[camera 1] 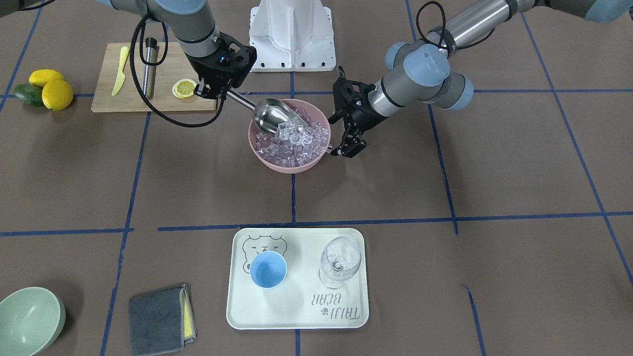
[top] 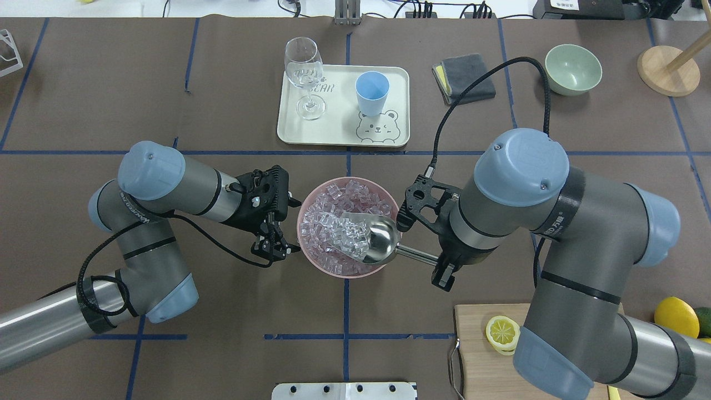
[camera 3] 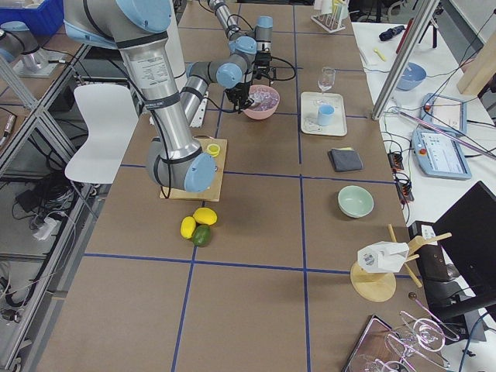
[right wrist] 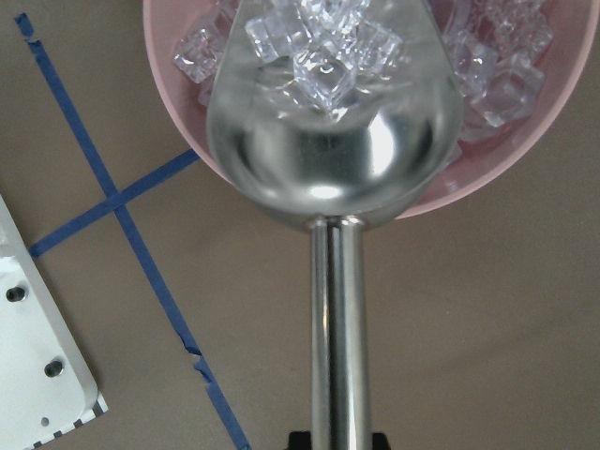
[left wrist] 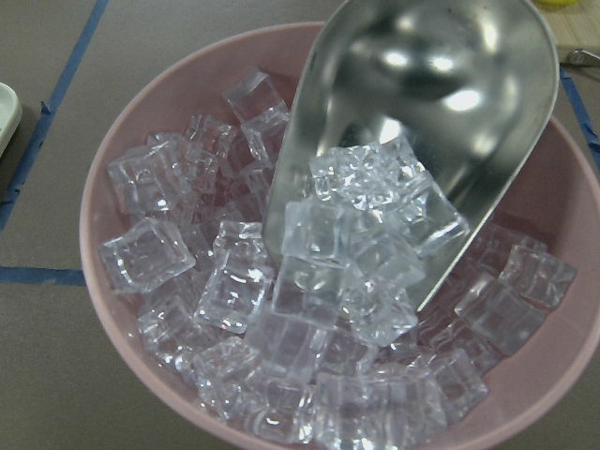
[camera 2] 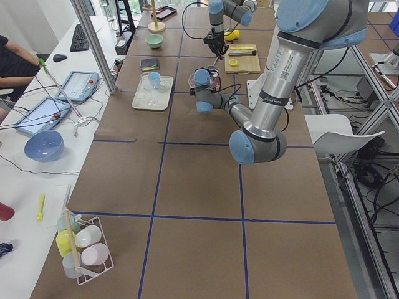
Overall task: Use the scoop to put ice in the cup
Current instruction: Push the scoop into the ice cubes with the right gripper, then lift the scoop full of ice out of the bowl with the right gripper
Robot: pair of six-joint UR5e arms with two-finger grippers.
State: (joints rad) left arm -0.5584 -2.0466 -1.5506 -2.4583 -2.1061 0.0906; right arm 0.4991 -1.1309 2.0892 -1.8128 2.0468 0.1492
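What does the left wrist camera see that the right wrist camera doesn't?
Only the left wrist view looks into the scoop from its open end and shows almost the whole pink bowl. Only the right wrist view shows the scoop's long handle and a white plate with holes. Both show the ice piled in the scoop, more ice in the bowl, and blue tape lines.
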